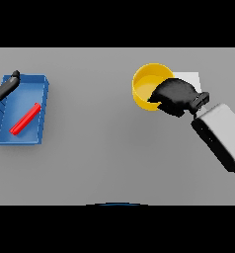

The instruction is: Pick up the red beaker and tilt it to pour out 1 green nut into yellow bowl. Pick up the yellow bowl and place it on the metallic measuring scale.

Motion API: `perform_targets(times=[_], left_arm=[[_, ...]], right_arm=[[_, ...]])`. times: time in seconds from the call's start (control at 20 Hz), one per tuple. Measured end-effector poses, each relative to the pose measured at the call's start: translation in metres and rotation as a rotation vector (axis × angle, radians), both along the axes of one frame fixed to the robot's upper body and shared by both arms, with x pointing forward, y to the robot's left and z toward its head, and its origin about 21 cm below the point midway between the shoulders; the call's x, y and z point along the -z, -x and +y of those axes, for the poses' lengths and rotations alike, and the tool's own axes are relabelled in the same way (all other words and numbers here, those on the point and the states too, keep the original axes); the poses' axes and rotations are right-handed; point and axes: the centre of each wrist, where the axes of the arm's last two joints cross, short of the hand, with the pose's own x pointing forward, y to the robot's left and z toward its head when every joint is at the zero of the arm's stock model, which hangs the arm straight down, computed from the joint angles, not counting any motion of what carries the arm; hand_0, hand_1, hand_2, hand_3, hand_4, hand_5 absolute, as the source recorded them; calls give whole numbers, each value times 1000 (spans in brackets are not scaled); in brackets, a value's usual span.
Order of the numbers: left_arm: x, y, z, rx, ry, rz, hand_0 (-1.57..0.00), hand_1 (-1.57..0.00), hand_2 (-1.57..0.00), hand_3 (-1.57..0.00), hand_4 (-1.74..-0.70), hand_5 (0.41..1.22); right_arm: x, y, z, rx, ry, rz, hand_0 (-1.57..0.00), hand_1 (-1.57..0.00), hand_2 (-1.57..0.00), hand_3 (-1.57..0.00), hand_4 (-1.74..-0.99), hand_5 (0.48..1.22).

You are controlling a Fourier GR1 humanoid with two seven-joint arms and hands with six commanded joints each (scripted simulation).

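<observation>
Your right hand [175,97] curls over the yellow bowl [148,85] rim at 4 o'clock; it's light, rigid, slick, so pinch the wall firmly

I count one yellow bowl [148,85] on my grey table [109,148]; one pale scale plate [188,78] just behind and right of that bowl; one blue tray [43,106] far to the bowl's left; one red beaker [25,118] lying in that tray; two hands of mine, right [175,96] at the bowl's rim, left [5,85] at the tray's far corner.
</observation>
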Motion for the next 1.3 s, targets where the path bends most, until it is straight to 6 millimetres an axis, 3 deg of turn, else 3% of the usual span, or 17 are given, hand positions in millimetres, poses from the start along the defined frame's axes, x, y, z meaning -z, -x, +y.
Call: perform_targets(times=[0.55, 0.65, 0.8, 0.9, 1.05, 1.2, 1.3], left_arm=[[3, 5, -8, -14, -6, 27, 1, 1, 1, 1, -722, 732], [0, 6, -2, -13, -15, 30, 1, 1, 1, 1, -720, 720], [-2, 5, -4, -15, -9, 20, 1, 1, 1, 1, -726, 713], [6, 6, -6, -21, -7, 40, 1, 1, 1, 1, -726, 710], [-1, 2, -4, -21, -15, 35, 1, 1, 1, 1, -729, 714], [-4, 2, -2, -17, -16, 32, 1, 1, 1, 1, -727, 712], [2, 3, -5, -13, -7, 48, 1, 1, 1, 1, -727, 715]], right_arm=[[23, -41, -59, 225, -20, -50, -1571, -1571, -1519, -1156, -1741, 1221], [24, -46, -68, 248, -26, -46, -1571, -1571, -1487, -1195, -1741, 1221], [42, -52, -79, 305, -17, -23, -1571, -1571, -1451, -1295, -1741, 1221], [48, -55, -80, 317, -40, -2, -1571, -1571, -1428, -1331, -1741, 1221], [51, -60, -83, 338, -63, 22, -1548, -1571, -1393, -1407, -1741, 1221], [55, -62, -81, 356, -74, 65, -1417, -1571, -1363, -1487, -1741, 1221], [57, -63, -81, 354, -66, 73, -1397, -1571, -1385, -1363, -1741, 1221]])
